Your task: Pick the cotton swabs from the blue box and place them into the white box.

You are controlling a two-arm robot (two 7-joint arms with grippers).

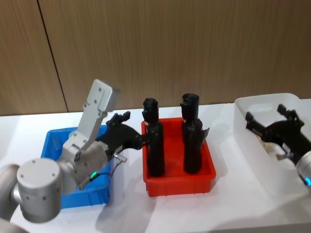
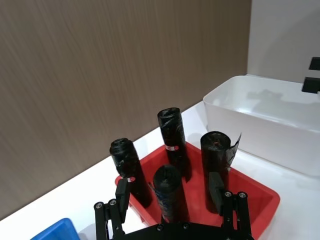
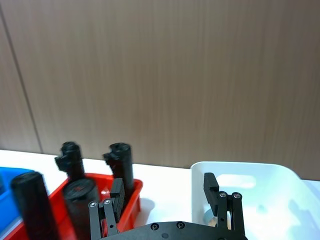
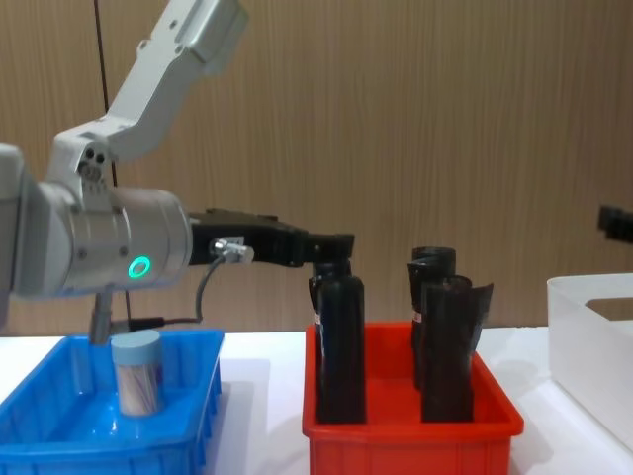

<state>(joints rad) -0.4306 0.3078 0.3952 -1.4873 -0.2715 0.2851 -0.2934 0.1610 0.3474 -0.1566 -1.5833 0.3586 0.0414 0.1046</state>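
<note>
Left gripper [image 1: 135, 128] hangs spread beside the red bin [image 1: 180, 183]; the cotton swabs [image 4: 136, 376] stand in the blue box [image 4: 59, 435], down at its 8 o'clock. I'd bring it squarely over the lid [image 4: 136, 342] before closing. Right gripper [image 1: 267, 119], also spread, hovers above the white box [image 1: 252, 103].

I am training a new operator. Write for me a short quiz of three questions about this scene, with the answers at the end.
1. True or false: a cotton swabs jar stands in the blue box.
2. How many black bottles stand in the red bin?
3. The right gripper, fingers open, hangs over: A) the blue box, B) the red bin, C) the white box.
Key: 1 true. 2 four. 3 C.
</note>
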